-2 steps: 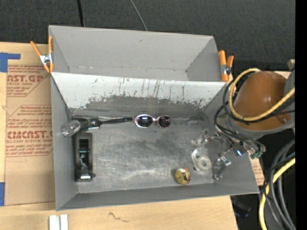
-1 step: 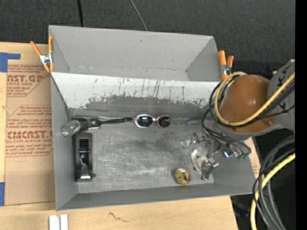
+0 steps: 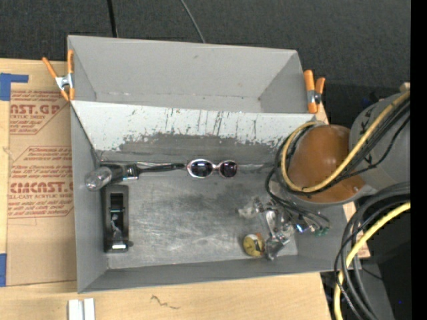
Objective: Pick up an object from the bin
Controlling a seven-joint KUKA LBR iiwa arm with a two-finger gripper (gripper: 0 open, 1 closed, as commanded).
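Round yellowish piece (image 3: 253,245), small and disc-like, lies on the floor of the grey bin (image 3: 187,225) in the near right corner, close to the front wall. In the camera view the hand (image 3: 273,244) is down in that same corner, just beside the piece on its right and seemingly touching it. The metal parts overlap there, so I cannot tell how far open the hand is or whether it has hold of anything. Above the hand sit the arm's orange cover (image 3: 323,162) and looping yellow and black cables (image 3: 293,179).

A clear, crumpled bit of plastic (image 3: 251,210) lies just behind the hand, toward the middle of the floor. A pair of sunglasses (image 3: 212,169) with mirrored lenses rests against the foot of the back wall, near its centre. To their left a long shiny metal tool (image 3: 123,173) lies along the same wall, its rounded end in the far left corner. Below it, beside the left wall, a black stapler-like object (image 3: 116,220) lies lengthwise, well apart from the hand.
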